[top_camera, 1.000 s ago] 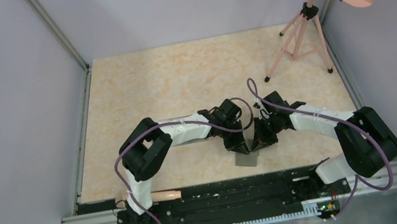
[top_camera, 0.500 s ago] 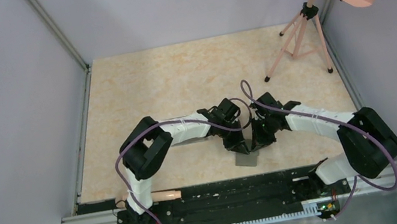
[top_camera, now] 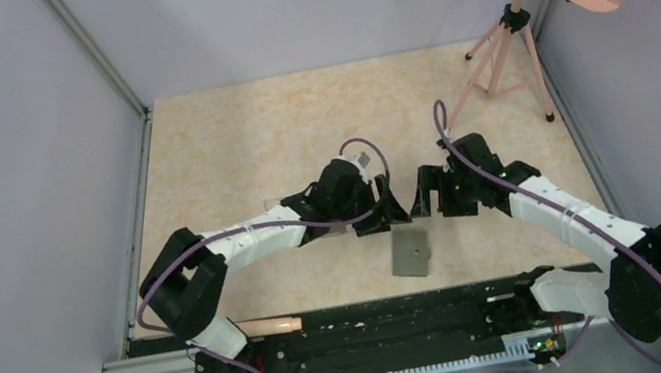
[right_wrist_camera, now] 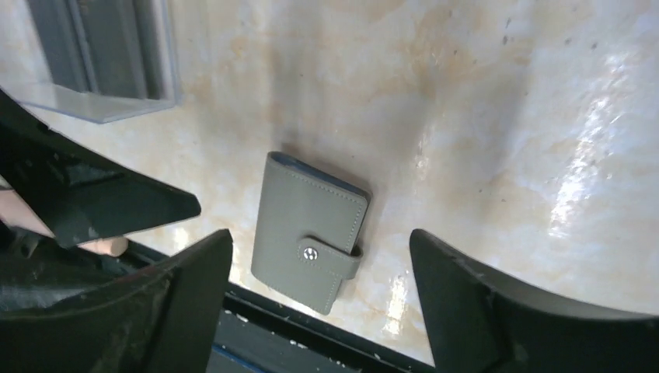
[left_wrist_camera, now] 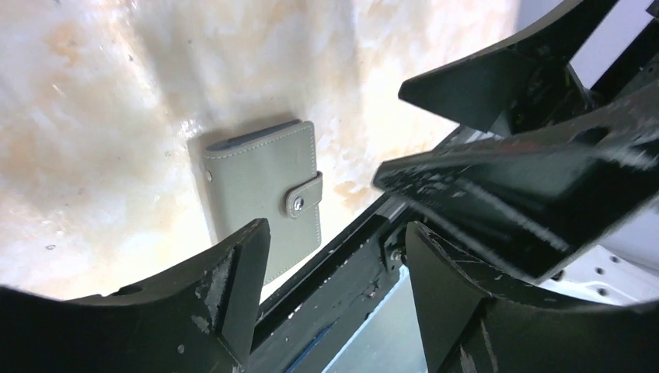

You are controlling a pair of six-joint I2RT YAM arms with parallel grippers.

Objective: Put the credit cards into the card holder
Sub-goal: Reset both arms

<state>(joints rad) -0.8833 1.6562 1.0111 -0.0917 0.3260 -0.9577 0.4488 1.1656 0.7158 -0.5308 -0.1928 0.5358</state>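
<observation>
Top external view: the left claw (top_camera: 389,211) and the right claw (top_camera: 422,198) face each other over the marbled worktop (top_camera: 276,125), close together but apart. The gray card holder (top_camera: 411,252) lies flat on the worktop just nearer the arm bases than both claws, under the gap between them, and neither claw touches it.

From the left wrist, the left claw (left_wrist_camera: 336,233) stands spread wide with nothing in it. The card holder (left_wrist_camera: 264,198) shows beyond it, closer to its left finger (left_wrist_camera: 233,272), folded and with its snap tab fastened.

From the right wrist, the right claw (right_wrist_camera: 320,237) is likewise spread and empty, and the folded card holder (right_wrist_camera: 311,233) sits almost centred in the gap between its fingers (right_wrist_camera: 482,303). A clear plastic box (right_wrist_camera: 101,62) rests on the worktop at upper left, well apart from the holder. Its contents are too blurred to tell.
</observation>
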